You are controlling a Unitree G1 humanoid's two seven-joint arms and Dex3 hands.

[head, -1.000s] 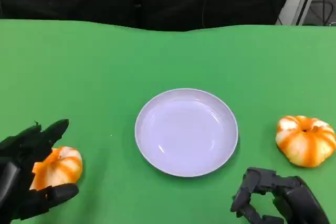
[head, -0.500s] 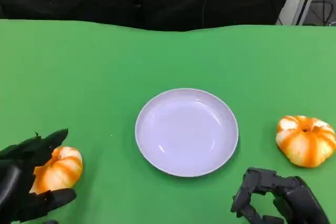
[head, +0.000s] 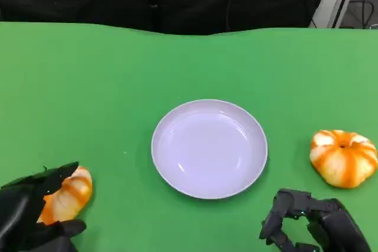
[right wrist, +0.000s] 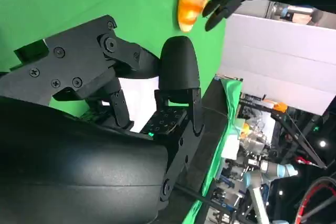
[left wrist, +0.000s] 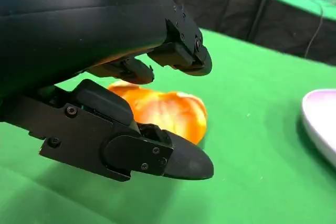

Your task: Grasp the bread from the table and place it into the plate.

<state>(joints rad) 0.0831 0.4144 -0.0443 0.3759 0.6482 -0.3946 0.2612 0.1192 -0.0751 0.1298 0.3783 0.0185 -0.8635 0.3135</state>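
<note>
A green table (head: 189, 63) runs back to a black curtain. The white plate (head: 177, 122) at its middle holds nothing, so the task is barely begun. The bread (head: 69, 196) lies near the front left corner between the spread fingers of the left hand (head: 29, 213), not plainly gripped. The right hand (head: 310, 222) rests curled, empty, near the front edge.

Orange-and-white pumpkin-shaped bread (head: 66, 196) at the table's near left; white plate (head: 209, 147) at centre, well apart.
</note>
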